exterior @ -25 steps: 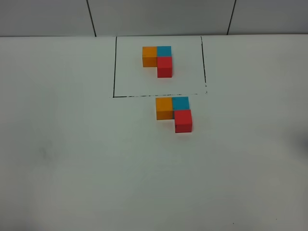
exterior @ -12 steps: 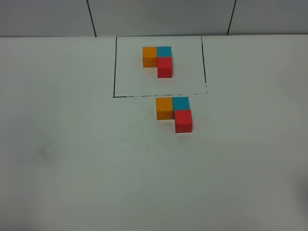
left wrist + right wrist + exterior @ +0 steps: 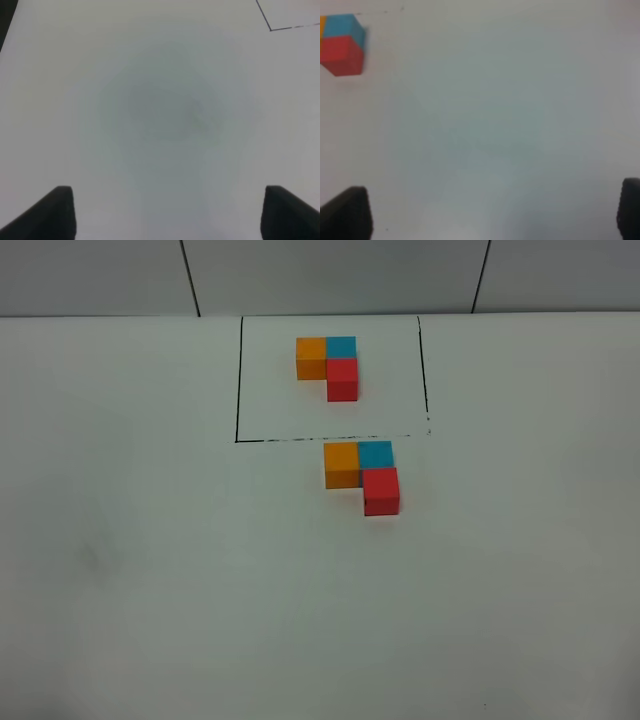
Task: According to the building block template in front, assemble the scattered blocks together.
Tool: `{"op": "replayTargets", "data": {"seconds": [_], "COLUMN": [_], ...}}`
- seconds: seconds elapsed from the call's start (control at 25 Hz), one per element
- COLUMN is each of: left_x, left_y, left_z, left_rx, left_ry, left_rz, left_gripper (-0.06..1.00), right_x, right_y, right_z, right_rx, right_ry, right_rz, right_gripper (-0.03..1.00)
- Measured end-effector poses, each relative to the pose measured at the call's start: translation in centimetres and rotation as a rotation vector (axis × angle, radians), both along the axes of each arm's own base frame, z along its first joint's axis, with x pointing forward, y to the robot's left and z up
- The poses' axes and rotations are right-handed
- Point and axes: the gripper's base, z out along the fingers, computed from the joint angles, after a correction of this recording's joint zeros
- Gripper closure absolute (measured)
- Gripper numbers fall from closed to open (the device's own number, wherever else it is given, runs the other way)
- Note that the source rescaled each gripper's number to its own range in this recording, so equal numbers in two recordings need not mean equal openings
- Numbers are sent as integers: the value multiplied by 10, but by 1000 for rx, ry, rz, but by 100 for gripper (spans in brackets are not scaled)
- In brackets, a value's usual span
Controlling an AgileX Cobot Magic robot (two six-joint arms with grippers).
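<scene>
On the white tabletop point(image 3: 150, 570), seen from the high camera, the building block template point(image 3: 328, 367) sat near the far edge: an L-shaped trio of small matte cubes, orange and cyan-blue side by side with a red one in front of the blue, all inside a thin black-line rectangle point(image 3: 237, 380). Just outside the near line of that rectangle lay the scattered blocks, gathered into the same L. The small orange cube point(image 3: 341, 465) touched the cyan-blue cube point(image 3: 375, 454) on its right, and the red cube point(image 3: 381, 491) sat against the near face of the blue one. This group was slightly to the right of the template.

Neither arm showed in the high view. The left gripper point(image 3: 165, 212) hung over bare table in its wrist view, its two dark fingertips point(image 3: 55, 212) spread wide with nothing between them; a corner of the black line was visible at the picture's edge. The right gripper point(image 3: 485, 212) was likewise spread wide and empty over bare table, its dark fingertips point(image 3: 347, 212) far apart, with the red, blue and a sliver of the orange cube visible well away from it.
</scene>
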Motion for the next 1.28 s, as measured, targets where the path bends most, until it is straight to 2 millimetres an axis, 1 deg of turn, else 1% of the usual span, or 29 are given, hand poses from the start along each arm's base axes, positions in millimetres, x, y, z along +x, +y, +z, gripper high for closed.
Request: {"op": "replayTargets", "data": {"seconds": [0.12,0.24,0.48,0.6,0.84,1.0,1.16,1.28], "left_x": [0,0,0,0,0,0,0,0], "left_y": [0,0,0,0,0,0,0,0], "left_z": [0,0,0,0,0,0,0,0], "left_rx": [0,0,0,0,0,0,0,0], "left_ry": [0,0,0,0,0,0,0,0], "left_rz": [0,0,0,0,0,0,0,0], "left_gripper": [4,4,4,4,4,4,4,4], "right_x": [-13,-22,-33,-36,-34,-34,-34,-34], "right_y": [0,-1,1,0,-1,-1,-1,-2], "right_z": [0,-5,-26,-26,-27,-27,-27,-27], "right_rx": [6,13,39,36,19,19,18,18], "right_ry": [-49,-88,-160,-183,-197,-200,-200,-201], "right_rz": [-3,-12,-7,-9,-20,-20,-20,-11], "right_gripper": [-3,-3,-3,-3,-2,5,15,20]}}
